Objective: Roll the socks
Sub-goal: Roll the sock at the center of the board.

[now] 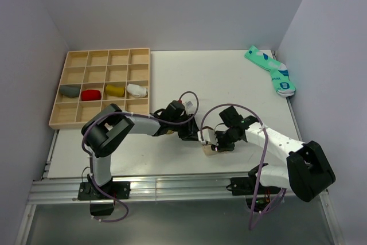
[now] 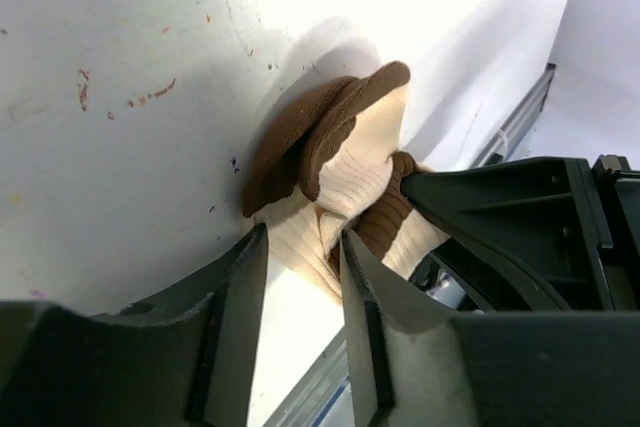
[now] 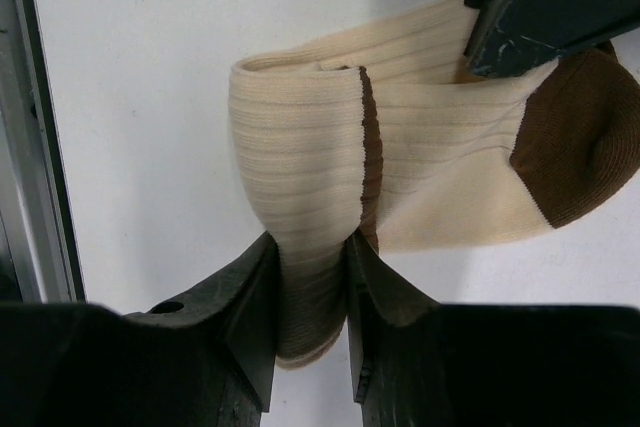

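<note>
Beige sock [image 3: 440, 147] pinched in right end effector [image 3: 312, 247]; left end effector [image 2: 303, 242] part-open, perhaps astride.

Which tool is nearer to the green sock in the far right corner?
Right. The right tool, gripping the beige sock, is nearward and left of the green sock; the left tool is farther left.

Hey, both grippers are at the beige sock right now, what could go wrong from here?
1. The right gripper pinches only one fold of the beige sock; a pull could slip the fold free or undo it.
2. The left gripper is at the same sock, very close by; the two grippers might bump.
3. The sock lies near the table's front edge and could be dragged off.
</note>
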Controlling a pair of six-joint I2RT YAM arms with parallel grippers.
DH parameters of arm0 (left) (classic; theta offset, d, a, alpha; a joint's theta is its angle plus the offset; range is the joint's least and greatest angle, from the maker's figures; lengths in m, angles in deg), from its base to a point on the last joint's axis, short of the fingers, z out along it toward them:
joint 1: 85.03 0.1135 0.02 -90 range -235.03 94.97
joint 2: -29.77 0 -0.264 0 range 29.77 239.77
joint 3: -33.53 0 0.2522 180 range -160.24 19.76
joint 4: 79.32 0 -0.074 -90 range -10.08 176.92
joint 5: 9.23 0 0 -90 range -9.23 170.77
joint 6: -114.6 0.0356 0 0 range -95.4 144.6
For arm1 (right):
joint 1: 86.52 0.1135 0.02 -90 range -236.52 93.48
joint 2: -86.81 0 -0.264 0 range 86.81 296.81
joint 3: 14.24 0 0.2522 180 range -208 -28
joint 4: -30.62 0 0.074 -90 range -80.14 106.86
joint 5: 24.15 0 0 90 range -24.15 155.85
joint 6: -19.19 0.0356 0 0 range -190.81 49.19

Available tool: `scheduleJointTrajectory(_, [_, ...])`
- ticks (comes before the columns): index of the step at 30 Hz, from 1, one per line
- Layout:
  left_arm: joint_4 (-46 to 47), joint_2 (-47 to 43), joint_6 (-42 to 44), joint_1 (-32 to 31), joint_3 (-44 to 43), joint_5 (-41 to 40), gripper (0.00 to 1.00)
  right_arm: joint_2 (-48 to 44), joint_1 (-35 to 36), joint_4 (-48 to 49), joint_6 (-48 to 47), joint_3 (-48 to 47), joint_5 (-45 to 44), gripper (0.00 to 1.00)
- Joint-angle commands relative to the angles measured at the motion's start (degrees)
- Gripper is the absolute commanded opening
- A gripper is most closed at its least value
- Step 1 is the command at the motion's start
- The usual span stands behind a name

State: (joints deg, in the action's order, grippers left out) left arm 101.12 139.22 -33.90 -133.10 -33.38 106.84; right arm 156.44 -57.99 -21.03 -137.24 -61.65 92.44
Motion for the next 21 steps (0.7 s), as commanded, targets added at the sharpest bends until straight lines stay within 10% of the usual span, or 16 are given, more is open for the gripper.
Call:
scheduleJointTrajectory(1, [-5.23, -1.7, 4.0, 0.26, -1.87, -4.09, 0.42, 1.13, 0.47, 2.12, 0.43, 0.34, -2.59, 0.27])
scheduleJointTrajectory(21, [-6.55, 8.76, 8.05, -0.7, -13.21, -3.04, 0.42, -3.79, 0.38, -0.61, 0.08, 0.86, -3.38, 0.26])
